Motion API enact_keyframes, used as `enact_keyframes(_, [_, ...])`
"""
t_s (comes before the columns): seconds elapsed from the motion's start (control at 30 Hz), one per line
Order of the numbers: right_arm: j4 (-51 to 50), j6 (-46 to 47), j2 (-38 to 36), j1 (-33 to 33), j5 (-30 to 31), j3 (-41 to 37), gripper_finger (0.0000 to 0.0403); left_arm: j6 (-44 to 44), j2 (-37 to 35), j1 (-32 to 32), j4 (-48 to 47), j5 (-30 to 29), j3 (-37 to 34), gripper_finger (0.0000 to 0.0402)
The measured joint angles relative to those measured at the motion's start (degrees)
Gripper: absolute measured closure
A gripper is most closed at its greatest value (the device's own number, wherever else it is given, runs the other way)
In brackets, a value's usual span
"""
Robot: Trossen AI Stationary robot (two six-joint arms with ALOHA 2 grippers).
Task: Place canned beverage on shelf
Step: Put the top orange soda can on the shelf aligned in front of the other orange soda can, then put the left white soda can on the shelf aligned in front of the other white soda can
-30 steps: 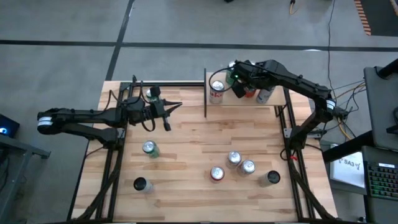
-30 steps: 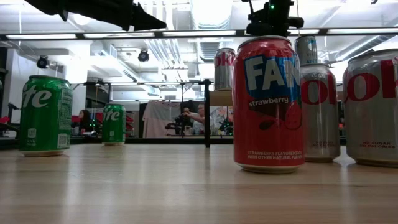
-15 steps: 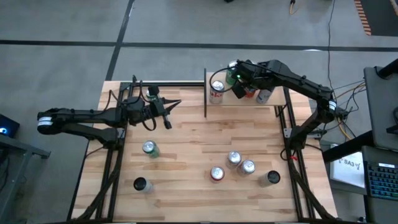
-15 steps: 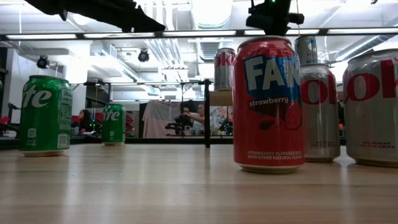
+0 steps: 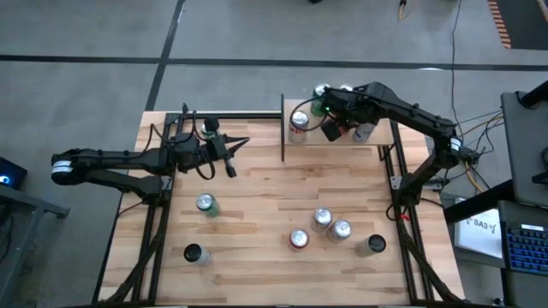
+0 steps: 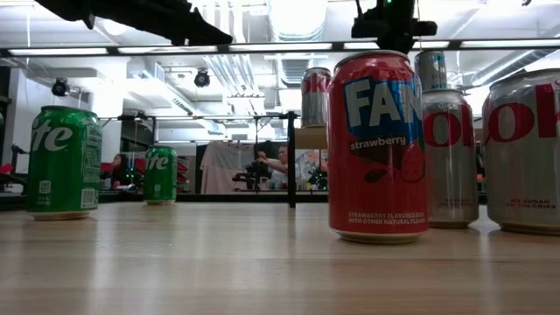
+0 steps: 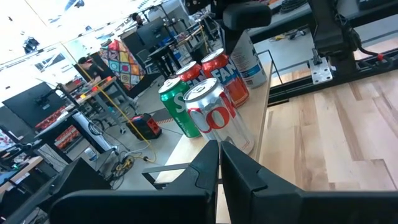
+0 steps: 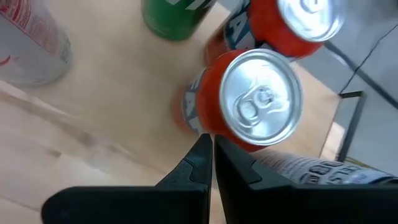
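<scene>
The shelf (image 5: 313, 139) stands at the table's far right and bears several cans on their bases: a silver one (image 5: 298, 124), a green one (image 8: 177, 14) and red ones (image 8: 261, 102). My right gripper (image 5: 330, 130) hangs shut over the shelf, pointing steeply down, its tips (image 8: 211, 144) right beside the nearest red can. My left gripper (image 5: 244, 144) is shut, level and bare above the table's far left; in its wrist view its tips (image 7: 219, 149) point at the shelf's cans (image 7: 214, 115). My right gripper's shut fingertips (image 8: 205, 149) stand close against the side of the red can (image 8: 194, 109), coming from above at a slant. Whether they touch it, I cannot tell. The can stands upright on the shelf.
Several loose cans stand on the table: a green one (image 5: 206, 204), a dark one (image 5: 195, 253), a red one (image 5: 299, 239), silver ones (image 5: 323, 217) and one at the near right (image 5: 373, 245). A green can (image 5: 210, 128) stands under my left arm. A black post (image 5: 282, 128) borders the shelf's left side.
My right gripper has tipped and turned a little over the shelf, staying shut, and now uncovers two can tops at the shelf's far edge. The cans have not moved.
</scene>
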Motion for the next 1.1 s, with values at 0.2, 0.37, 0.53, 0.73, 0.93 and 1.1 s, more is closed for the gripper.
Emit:
enact_keyframes(0.2, [-0.09,0.06,0.0,0.0,2.73,0.0,0.0394,-0.01,0.0,0.01,0.02,0.0,0.0,0.04])
enact_keyframes(0.37, [-0.04,-0.06,0.0,0.0,3.4,0.0,0.0394,0.01,0.0,0.01,0.07,0.02,0.0,0.04])
enact_keyframes(0.53, [0.02,-0.73,-0.02,0.95,3.38,0.0,0.0394,0.0,0.0,0.01,0.07,0.02,0.01,0.04])
enact_keyframes(0.73, [1.47,0.95,-0.26,4.03,2.87,0.0,0.0394,-0.01,0.0,-0.02,0.27,0.02,0.02,0.04])
enact_keyframes(0.93, [12.13,-3.77,-1.24,14.11,7.14,-0.02,0.0394,-1.82,0.0,-0.69,0.28,0.02,0.05,0.04])
enact_keyframes(1.1, [18.83,-8.62,-3.46,25.14,9.2,-1.01,0.0394,-9.57,0.0,-0.7,0.52,0.04,0.15,0.04])
